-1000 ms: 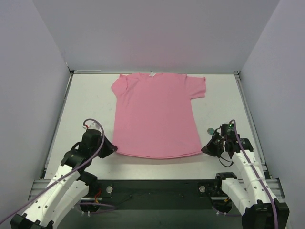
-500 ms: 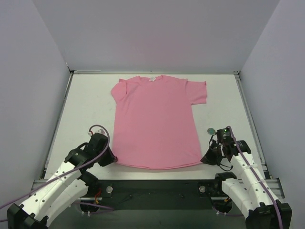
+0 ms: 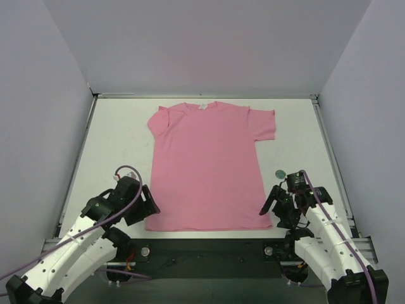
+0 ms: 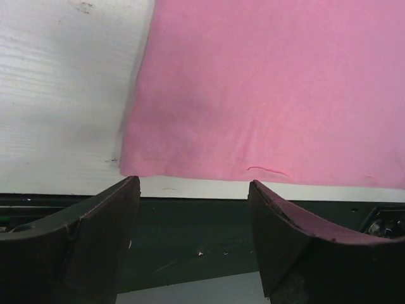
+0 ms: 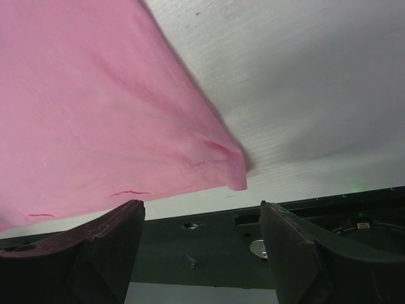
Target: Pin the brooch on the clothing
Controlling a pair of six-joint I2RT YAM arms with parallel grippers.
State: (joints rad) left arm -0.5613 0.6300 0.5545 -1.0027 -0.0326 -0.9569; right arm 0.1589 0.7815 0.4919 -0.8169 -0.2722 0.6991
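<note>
The clothing (image 3: 205, 168), a pink T-shirt, lies flat on the white table with its neckline at the far side and its hem at the near edge. The brooch (image 3: 279, 172), a small dark disc, rests on the table just right of the shirt. My left gripper (image 3: 150, 207) stands open at the hem's left corner, nothing between its fingers; in the left wrist view that gripper (image 4: 193, 185) sits just short of the hem (image 4: 253, 171). My right gripper (image 3: 272, 206) stands open at the hem's right corner. In the right wrist view it (image 5: 201, 208) is empty below the shirt corner (image 5: 235, 180).
The white table (image 3: 114, 139) is walled on three sides. A dark rail (image 3: 209, 250) with bolts runs along the near edge, right in front of the hem. The brooch lies a little beyond my right wrist.
Both grippers were shut at the hem corners and drew the shirt toward the near edge. They have now opened and let the hem go; it lies flat.
</note>
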